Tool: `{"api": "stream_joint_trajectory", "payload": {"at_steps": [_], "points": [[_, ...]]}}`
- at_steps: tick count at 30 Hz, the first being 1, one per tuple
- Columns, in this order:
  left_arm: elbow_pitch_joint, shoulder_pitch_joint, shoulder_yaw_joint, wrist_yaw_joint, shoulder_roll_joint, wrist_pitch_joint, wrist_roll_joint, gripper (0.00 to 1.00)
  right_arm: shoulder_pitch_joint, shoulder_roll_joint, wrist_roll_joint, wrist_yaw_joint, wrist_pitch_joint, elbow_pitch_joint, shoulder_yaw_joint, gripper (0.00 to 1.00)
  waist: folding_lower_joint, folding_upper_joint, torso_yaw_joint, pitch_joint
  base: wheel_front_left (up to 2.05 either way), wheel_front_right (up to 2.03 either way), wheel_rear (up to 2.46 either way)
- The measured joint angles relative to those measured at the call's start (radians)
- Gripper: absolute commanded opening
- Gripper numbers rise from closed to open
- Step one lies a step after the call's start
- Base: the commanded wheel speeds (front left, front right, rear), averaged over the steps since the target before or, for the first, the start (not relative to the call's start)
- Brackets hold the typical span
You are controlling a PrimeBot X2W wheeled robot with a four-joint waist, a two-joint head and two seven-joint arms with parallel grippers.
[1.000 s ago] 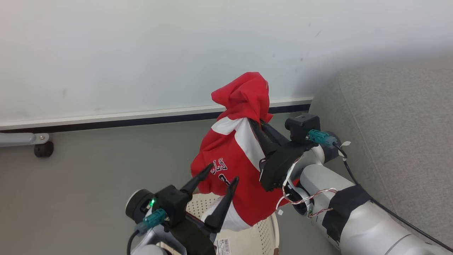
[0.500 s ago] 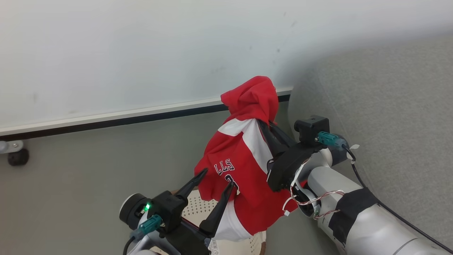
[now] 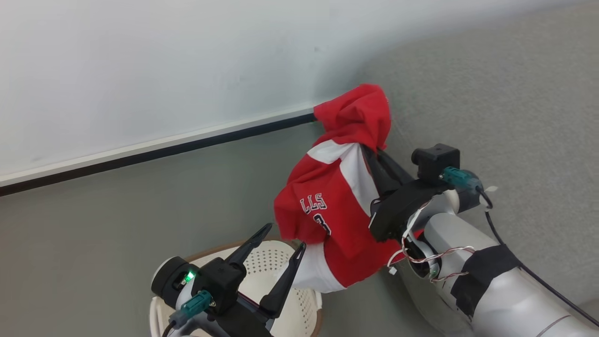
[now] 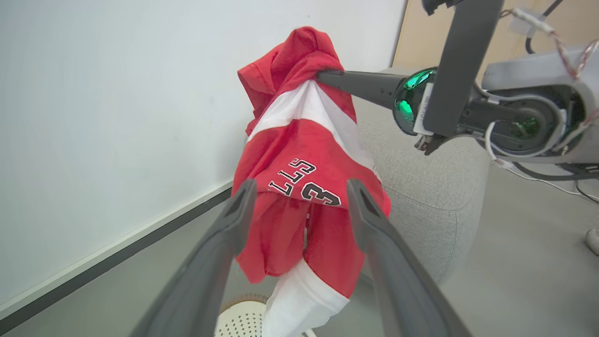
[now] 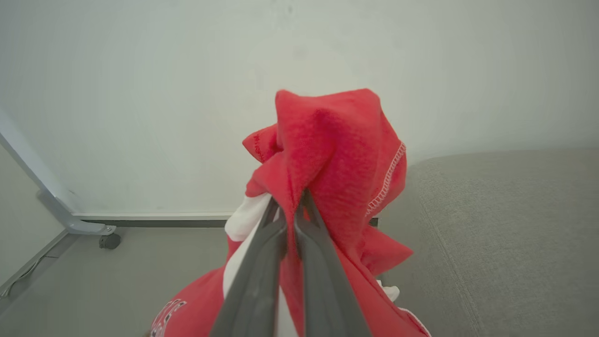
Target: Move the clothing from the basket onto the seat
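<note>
Transfer step. The right claw (image 5: 288, 206) is clamped on the red, white-striped fabric jersey (image 3: 337, 206), which hangs over the 2 o'clock rim of the cream perforated plastic basket (image 3: 306, 304). The left claw (image 3: 285, 235) gapes wide, empty. The next move likely calls for a swing toward 3 o'clock over the light-grey upholstered sofa (image 3: 491, 107), then a release.

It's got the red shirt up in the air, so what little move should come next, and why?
Probably swing it right, over the sofa: the right end effector is shut on the shirt, which hangs beside the sofa, its white hem near the basket.
</note>
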Motion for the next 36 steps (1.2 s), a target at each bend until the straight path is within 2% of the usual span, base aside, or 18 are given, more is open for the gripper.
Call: {"api": "stream_joint_trajectory", "payload": {"at_steps": [13, 19, 27, 36], "points": [[-0.032, -0.002, -0.005, -0.001, 0.020, 0.028, 0.014, 1.00, 0.021, -0.038, -0.018, -0.026, 0.000, -0.053, -0.085, 0.00, 0.0000, 0.0000, -0.123, 0.054, 0.00, 0.00, 0.00], [-0.042, -0.015, -0.017, -0.002, 0.025, 0.051, 0.021, 1.00, 0.020, -0.075, -0.023, -0.034, 0.000, -0.069, -0.133, 0.00, 0.0000, 0.0000, -0.166, 0.082, 0.00, 0.00, 0.00], [-0.066, -0.056, -0.038, -0.014, 0.024, 0.072, 0.031, 1.00, -0.044, -0.142, -0.027, -0.042, 0.000, -0.068, -0.216, 0.00, -0.0001, 0.0000, -0.177, 0.131, 0.00, 0.00, 0.00], [-0.092, -0.095, -0.042, -0.021, 0.035, 0.093, 0.039, 1.00, -0.185, -0.218, -0.044, -0.048, 0.000, -0.039, -0.306, 0.00, -0.0001, 0.0000, -0.146, 0.188, 0.00, 0.00, 0.00]]}}
